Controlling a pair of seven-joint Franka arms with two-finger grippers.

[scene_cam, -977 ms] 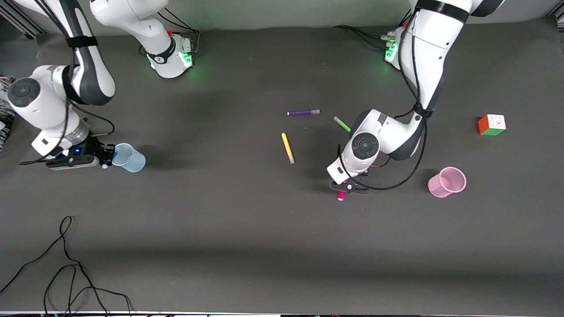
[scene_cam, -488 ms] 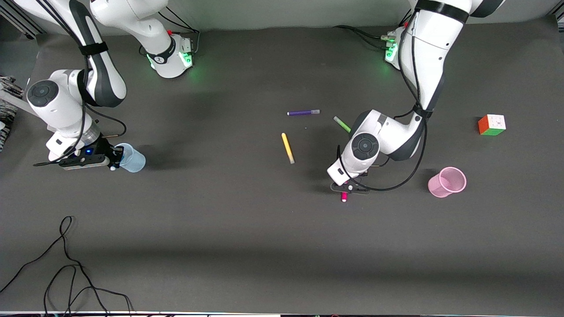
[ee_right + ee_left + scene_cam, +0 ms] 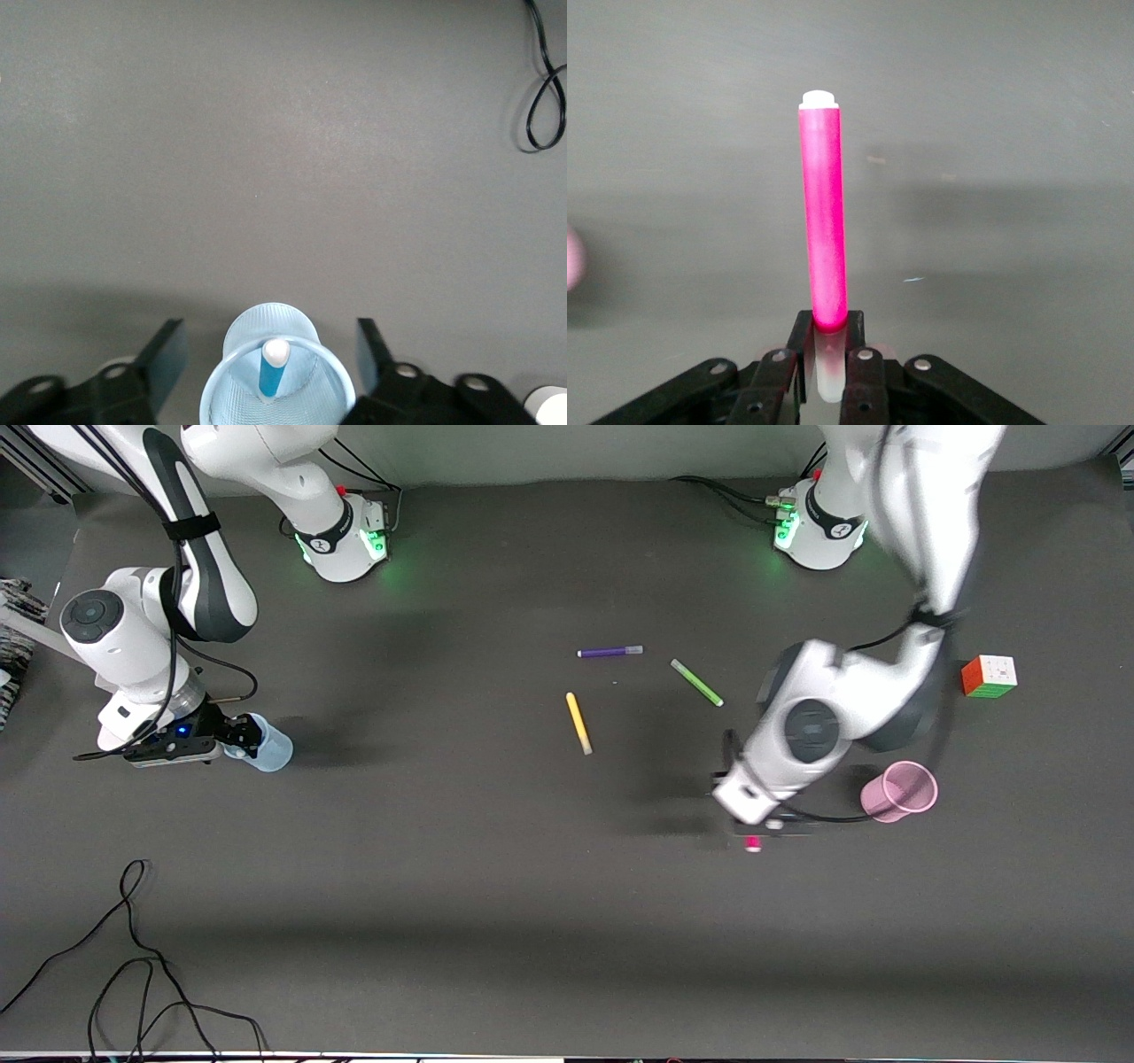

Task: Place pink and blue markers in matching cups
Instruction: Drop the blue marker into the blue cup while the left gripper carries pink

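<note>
The left gripper (image 3: 826,372) has its jaws clenched on the pale cap end of the pink marker (image 3: 823,230), and the pen sticks straight out from them. In the front view this gripper (image 3: 769,828) is in the lower right of the frame, up over the bare tabletop (image 3: 496,921), with the pink tip of the pen (image 3: 753,844) showing just under it. The pink cup (image 3: 900,791) stands just beside it, toward the left arm's end of the tabletop.

The right gripper (image 3: 266,372) has its jaws spread wide, one on each side of the blue cup (image 3: 276,367), and not touching it. The blue marker (image 3: 272,367) stands inside that cup with its pale tip up. In the front view the right gripper (image 3: 232,737) and the blue cup (image 3: 268,745) are at the left of the frame.

In the middle of the frame lie a purple pen (image 3: 609,652), a green pen (image 3: 696,683) and a yellow pen (image 3: 578,723), all apart from each other. A colored cube (image 3: 989,676) sits at the right of the frame. A black cable (image 3: 133,957) curls in the lower left
</note>
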